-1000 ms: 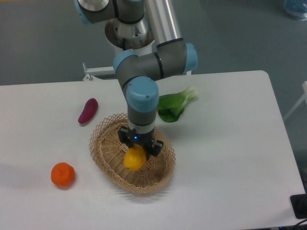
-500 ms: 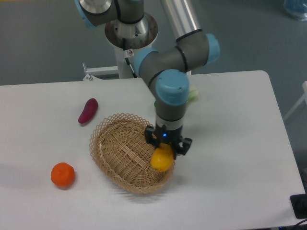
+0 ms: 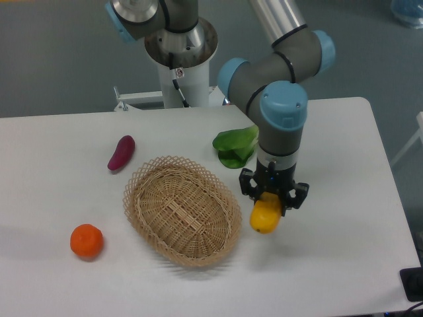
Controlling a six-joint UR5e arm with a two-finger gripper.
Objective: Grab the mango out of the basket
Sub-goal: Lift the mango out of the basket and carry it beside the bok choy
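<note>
From the fixed camera, the gripper (image 3: 273,198) points straight down over the white table (image 3: 330,264), its fingers closed around the top of the mango (image 3: 265,217), which hangs below them just past the right rim of the basket (image 3: 182,209). The fruit does not touch the table. Up and to the left of the gripper, near the arm's wrist, lies a leafy green vegetable (image 3: 234,146); the wrist crosses in front of its right edge. Far to the gripper's left, beyond the basket, a purple elongated vegetable (image 3: 121,152) lies on the table, and further left and lower sits a round orange fruit (image 3: 86,240). Nothing lies between the gripper and the table directly beneath the mango.

The basket, immediately left of the gripper, shows only its woven floor and lacy looped rim; nothing is in it.

Half a second ago the gripper held the mango over the right inner edge of the basket; now gripper and fruit have moved right, clear of the rim, and the leafy green that the arm then mostly covered is plainly in view. The basket, purple vegetable and orange fruit have stayed where they were.
</note>
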